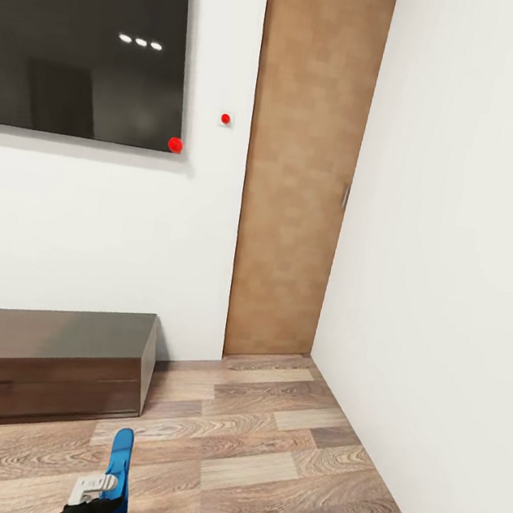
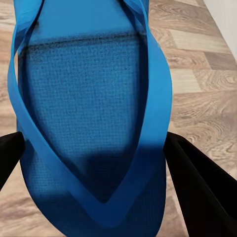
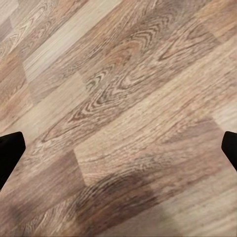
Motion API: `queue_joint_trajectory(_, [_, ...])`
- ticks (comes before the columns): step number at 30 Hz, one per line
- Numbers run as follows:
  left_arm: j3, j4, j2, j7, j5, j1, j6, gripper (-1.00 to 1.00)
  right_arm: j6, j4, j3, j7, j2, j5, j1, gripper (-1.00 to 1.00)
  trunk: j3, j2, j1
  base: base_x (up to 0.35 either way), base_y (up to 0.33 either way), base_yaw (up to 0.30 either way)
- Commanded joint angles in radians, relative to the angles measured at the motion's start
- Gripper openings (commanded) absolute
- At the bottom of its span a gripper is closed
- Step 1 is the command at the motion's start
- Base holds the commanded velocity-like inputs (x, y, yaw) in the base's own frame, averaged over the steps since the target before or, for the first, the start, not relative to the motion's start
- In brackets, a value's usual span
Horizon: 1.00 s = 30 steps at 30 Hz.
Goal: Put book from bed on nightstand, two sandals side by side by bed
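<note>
One bright blue sandal [image 2: 94, 98] is clamped between the black fingers [image 2: 197, 192] of my left gripper [image 2: 94, 153], with its straps facing the wrist camera. In the head view the same sandal [image 1: 120, 466] stands on edge low in the picture, held high above the wood floor by my left gripper [image 1: 101, 496]. My right gripper [image 3: 118, 148] hangs open over bare floor planks, its fingertips [image 3: 10, 153] far apart with nothing between them. The other sandal, the book, the bed and the nightstands are out of view.
A long dark TV bench [image 1: 43, 364] stands against the white wall at left, under a wall-mounted black screen [image 1: 88, 34]. A plain brown door [image 1: 303, 165] is straight ahead, and a white wall [image 1: 451, 277] closes the right side. Wood floor [image 1: 275, 465] stretches in front.
</note>
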Motion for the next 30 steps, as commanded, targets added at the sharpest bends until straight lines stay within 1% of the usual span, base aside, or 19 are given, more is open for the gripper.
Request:
queue_joint_trajectory(1, [0.004, 0.005, 0.000, -0.006, 0.004, -0.001, 0.000, -1.00, 0.006, 0.000, -0.003, 0.006, 0.000, -0.009, -0.001, 1.00, -0.002, 0.000, 0.000, 0.000, 0.000, 0.000])
queue_joint_trajectory(30, [0.004, 0.011, 0.000, -0.006, 0.004, -0.001, 0.000, -1.00, 0.006, 0.000, -0.003, 0.008, -0.001, -0.009, -0.001, 1.00, -0.048, 0.000, 0.000, 0.000, 0.000, 0.000])
